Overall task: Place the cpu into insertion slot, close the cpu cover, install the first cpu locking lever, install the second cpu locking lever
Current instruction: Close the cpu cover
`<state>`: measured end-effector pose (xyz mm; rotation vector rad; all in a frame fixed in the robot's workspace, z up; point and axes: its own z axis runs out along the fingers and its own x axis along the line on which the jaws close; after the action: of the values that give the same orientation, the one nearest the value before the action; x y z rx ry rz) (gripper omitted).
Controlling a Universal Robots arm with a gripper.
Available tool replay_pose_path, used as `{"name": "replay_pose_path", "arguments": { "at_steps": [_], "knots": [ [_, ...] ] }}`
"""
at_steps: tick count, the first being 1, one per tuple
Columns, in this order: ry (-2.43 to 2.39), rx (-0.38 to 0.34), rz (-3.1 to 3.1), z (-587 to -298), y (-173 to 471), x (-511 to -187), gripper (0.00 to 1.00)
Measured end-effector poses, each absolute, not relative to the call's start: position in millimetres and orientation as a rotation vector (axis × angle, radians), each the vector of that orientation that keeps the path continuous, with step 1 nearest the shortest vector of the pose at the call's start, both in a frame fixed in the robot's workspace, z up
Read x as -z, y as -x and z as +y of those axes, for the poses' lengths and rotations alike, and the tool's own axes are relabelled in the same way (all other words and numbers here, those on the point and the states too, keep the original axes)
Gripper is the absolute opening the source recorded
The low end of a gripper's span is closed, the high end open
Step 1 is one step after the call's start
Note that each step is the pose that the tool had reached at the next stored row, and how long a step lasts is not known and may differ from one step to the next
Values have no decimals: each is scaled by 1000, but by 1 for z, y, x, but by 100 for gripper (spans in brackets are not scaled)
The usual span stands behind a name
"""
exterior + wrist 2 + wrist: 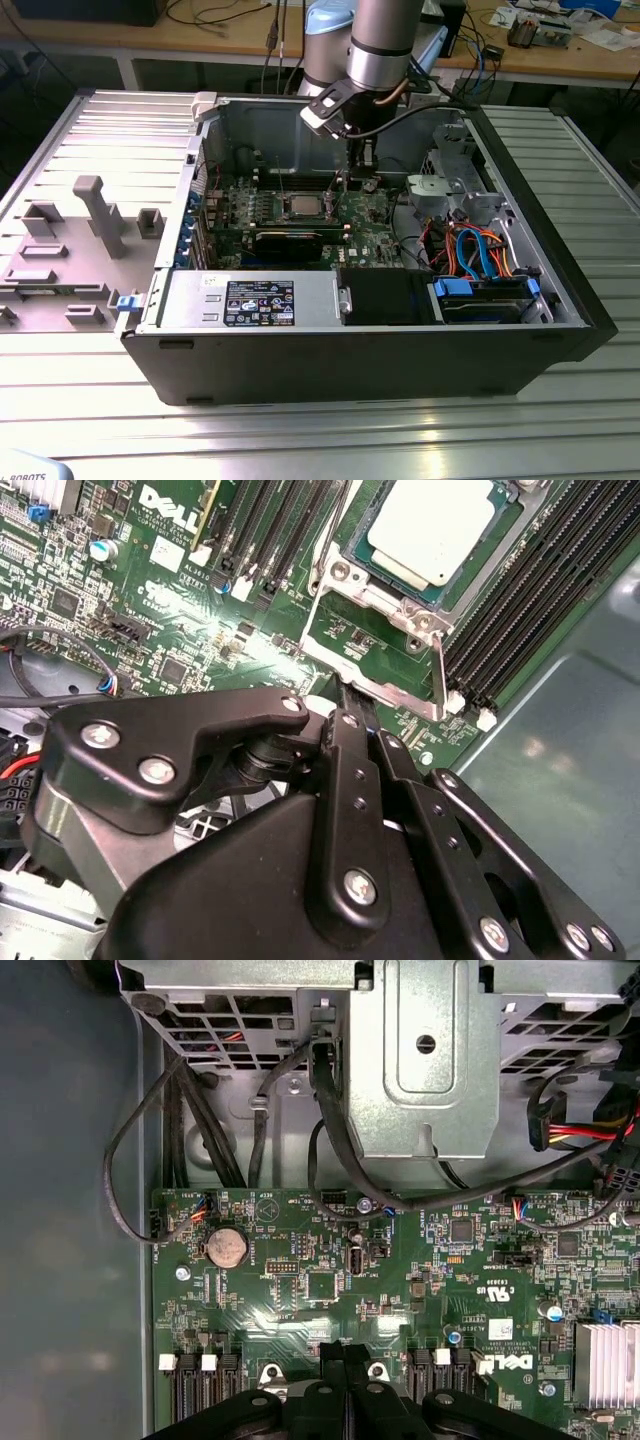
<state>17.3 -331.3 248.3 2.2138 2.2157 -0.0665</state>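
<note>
Hovering inside the computer case [560,300] in the exterior view, the gripper [358,162] hangs beside the cpu [303,207]. In the second wrist view the cpu sits in the insertion slot [342,572], and the gripper, pinched narrow, meets the open cpu cover [395,695] at its edge. In the first wrist view its tips are over the motherboard [320,1285].

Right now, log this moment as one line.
cpu: grey-topped square chip seated in silvery square socket | cover: thin silvery metal frame open | jaws: together by frame's edge

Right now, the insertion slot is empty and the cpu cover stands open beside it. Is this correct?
Not quite: the insertion slot is not empty; the cpu already lies in it, as the second wrist view shows. The cpu cover does stand open beside it.
</note>
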Motion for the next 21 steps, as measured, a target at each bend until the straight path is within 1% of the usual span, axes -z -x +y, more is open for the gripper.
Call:
{"name": "replay_pose_path", "arguments": {
  "at_steps": [21],
  "knots": [
    [-2214,66,2216,-331,-11,-248,11]
  ]
}}
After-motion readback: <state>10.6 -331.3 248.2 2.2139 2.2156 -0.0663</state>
